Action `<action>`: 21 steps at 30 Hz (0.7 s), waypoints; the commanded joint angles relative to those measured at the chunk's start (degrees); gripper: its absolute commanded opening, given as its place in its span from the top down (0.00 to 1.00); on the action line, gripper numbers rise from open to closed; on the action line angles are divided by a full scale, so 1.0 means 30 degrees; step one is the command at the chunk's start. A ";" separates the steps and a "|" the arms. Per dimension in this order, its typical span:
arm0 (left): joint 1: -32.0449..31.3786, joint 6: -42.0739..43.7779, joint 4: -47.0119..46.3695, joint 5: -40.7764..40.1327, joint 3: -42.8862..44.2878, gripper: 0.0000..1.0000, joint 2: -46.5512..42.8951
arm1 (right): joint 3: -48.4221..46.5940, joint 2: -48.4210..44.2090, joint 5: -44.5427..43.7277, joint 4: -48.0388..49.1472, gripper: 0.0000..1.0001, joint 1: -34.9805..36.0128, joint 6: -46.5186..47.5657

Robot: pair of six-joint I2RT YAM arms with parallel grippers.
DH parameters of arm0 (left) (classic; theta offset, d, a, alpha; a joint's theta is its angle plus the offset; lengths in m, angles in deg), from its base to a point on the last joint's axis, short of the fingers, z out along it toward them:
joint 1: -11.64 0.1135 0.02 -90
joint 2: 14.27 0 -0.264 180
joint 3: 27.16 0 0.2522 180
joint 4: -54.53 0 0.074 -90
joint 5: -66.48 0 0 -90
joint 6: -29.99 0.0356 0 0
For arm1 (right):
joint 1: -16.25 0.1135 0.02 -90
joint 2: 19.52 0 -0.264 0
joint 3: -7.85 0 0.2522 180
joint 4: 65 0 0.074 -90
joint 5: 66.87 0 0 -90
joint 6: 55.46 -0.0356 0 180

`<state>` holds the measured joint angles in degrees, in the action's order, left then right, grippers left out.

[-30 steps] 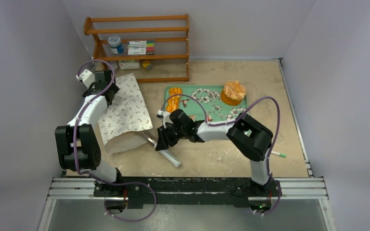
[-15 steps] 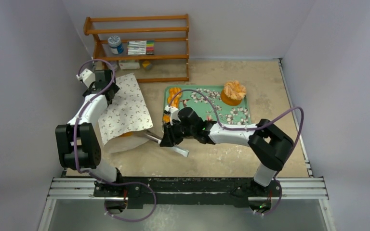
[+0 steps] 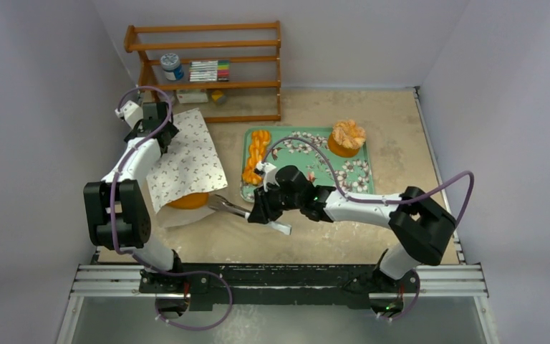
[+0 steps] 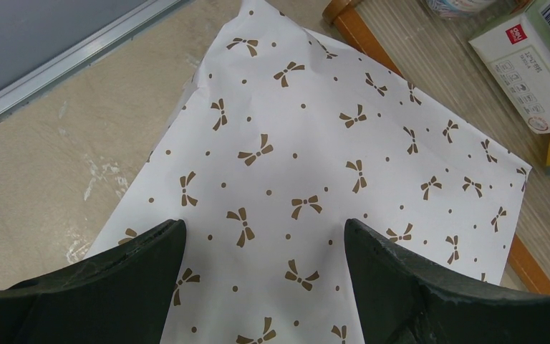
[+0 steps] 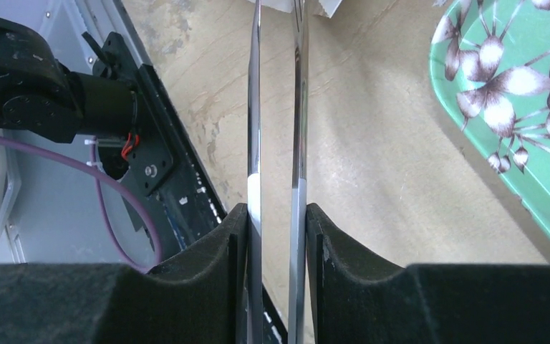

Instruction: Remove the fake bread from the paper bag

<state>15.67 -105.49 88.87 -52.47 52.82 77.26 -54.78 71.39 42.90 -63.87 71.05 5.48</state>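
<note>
One orange loaf (image 3: pixel 188 201) of the fake bread lies just inside the mouth of the paper bag (image 3: pixel 186 161), on the table's left side. The right gripper (image 5: pixel 278 215) is clamped on metal tongs (image 3: pixel 233 208), whose tips point at that mouth, near the loaf. The left gripper (image 4: pixel 265 236) hangs spread wide over the bag's far end. Good practice: let the blades part, slide in low, straddle the loaf, then squeeze and draw back toward the green tray (image 3: pixel 293 133).

The right pincer (image 5: pixel 277 236) clamps metal tongs (image 5: pixel 299 107)
Blades (nearly parallel) over the beige counter (image 5: pixel 379 165); green floral tray (image 5: pixel 473 136) at right.
</note>
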 commanded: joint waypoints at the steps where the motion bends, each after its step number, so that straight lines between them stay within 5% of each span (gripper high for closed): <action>1: -0.0171 -0.0111 -0.0450 -0.0135 0.0862 0.19 -0.0097 | 0.0328 -0.1601 -0.0366 0.0782 1.00 0.0100 -0.0470; 8: -0.0172 -0.0142 -0.0463 0.0045 0.0778 0.19 -0.0102 | -0.1584 0.0211 -0.0943 -0.0081 0.99 0.0098 -0.0359; 14: -0.0172 -0.0130 -0.0471 0.0180 0.0810 0.19 -0.0135 | -0.3571 0.2097 -0.1315 -0.0278 0.69 0.0133 -0.0811; 21: -0.0172 -0.0110 -0.0731 0.0454 0.0633 0.19 -0.0076 | -0.3519 0.2656 0.0072 0.0472 0.54 0.0158 -0.1350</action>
<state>15.67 -105.47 88.87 -52.23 53.01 77.26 -63.76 80.07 40.17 -66.31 71.25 3.12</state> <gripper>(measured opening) 0.809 0.432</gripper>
